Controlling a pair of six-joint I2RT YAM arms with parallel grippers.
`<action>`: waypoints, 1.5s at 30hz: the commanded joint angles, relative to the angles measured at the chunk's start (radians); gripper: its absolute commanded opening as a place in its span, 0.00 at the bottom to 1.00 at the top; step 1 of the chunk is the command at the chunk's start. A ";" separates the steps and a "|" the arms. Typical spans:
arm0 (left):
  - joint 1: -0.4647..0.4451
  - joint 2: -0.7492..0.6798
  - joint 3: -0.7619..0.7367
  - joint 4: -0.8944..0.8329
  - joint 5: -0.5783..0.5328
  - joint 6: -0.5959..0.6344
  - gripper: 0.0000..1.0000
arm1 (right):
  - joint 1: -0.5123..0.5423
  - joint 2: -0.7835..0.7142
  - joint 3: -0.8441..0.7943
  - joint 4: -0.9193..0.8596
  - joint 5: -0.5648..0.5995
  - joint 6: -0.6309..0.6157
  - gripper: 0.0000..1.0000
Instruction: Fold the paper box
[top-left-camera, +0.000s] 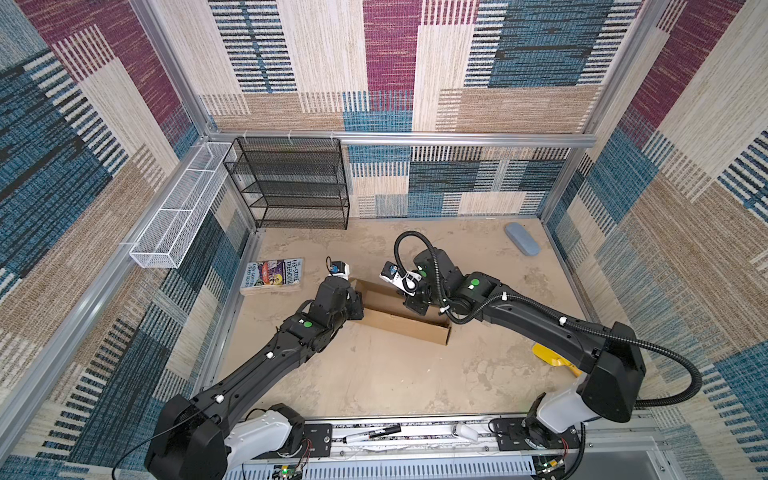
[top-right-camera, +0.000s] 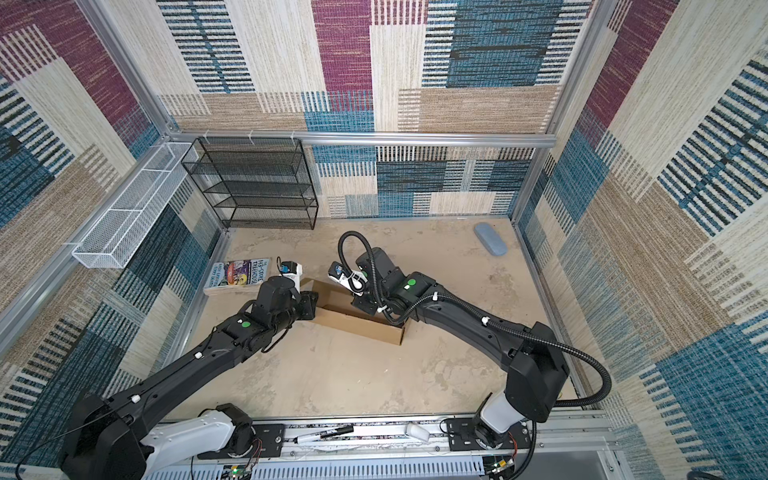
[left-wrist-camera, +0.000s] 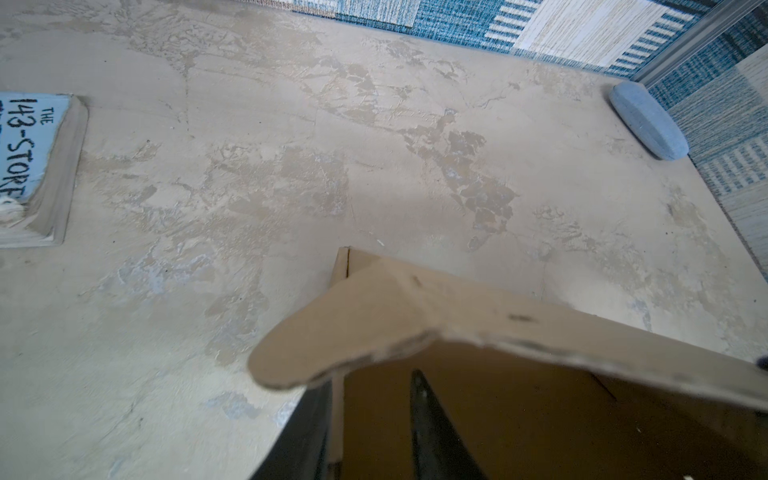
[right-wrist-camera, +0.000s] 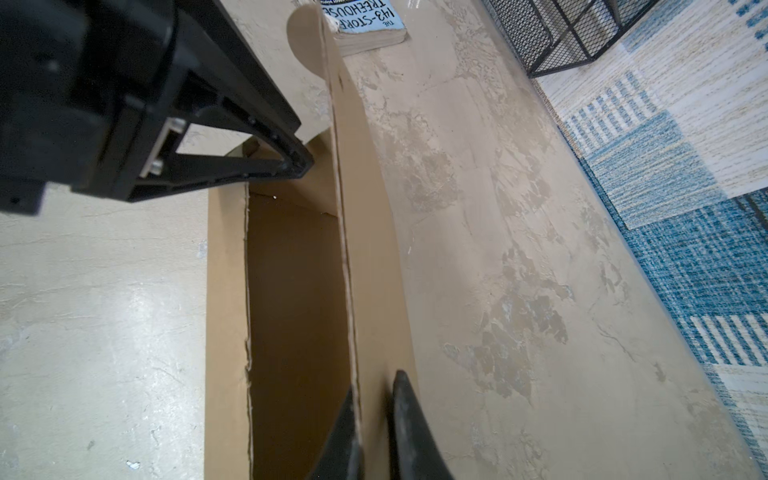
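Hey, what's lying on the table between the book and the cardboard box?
Nothing. In the left wrist view, only bare table runs from the book across to the near corner of the paper box.

I'm seeing a plain brown corrugated cardboard box (top-left-camera: 405, 322) mid-frame, a light-blue-covered paperback book (top-left-camera: 272, 274) left of it, mottled beige tabletop (top-left-camera: 374, 374).

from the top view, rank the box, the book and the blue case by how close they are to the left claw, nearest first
In a top view, measured from the left claw:
1. box: right at the claw, which sits at its left end.
2. book: off to the left, near the side wall.
3. blue case: far off in the back right corner, past the box.
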 joint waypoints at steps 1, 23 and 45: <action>0.000 -0.029 -0.009 -0.038 -0.016 -0.015 0.36 | 0.006 0.003 0.005 0.024 0.007 0.020 0.15; -0.034 -0.294 -0.198 -0.240 0.225 -0.249 0.00 | 0.029 -0.001 -0.002 0.036 0.015 0.039 0.15; -0.205 -0.047 -0.257 0.122 0.107 -0.365 0.00 | 0.058 -0.021 -0.028 0.005 -0.057 0.067 0.39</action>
